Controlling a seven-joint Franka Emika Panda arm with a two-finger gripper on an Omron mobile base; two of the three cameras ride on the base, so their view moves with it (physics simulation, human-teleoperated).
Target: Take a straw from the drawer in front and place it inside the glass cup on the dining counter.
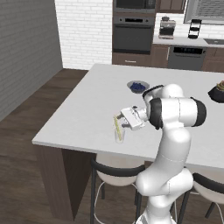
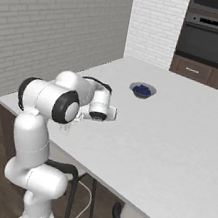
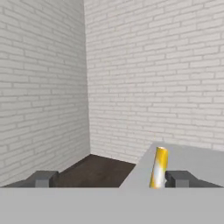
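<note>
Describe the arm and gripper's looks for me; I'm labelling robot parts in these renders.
The arm is built of glossy white rounded segments, with dark, near-black bands and caps at the joints. A thin dark joint-cap edge curves over the wrist section. The gripper has a pale boxy white-grey hand body; in the hand view its two fingertips show as small blocky dark grey pads. No logos or markings are legible.

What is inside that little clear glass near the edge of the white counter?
A thin pale-yellow straw stands tilted inside the glass cup, its top sticking out above the rim. Its lower end and the cup's bottom are too small and faint to make out. The open end effector is beside it.
</note>
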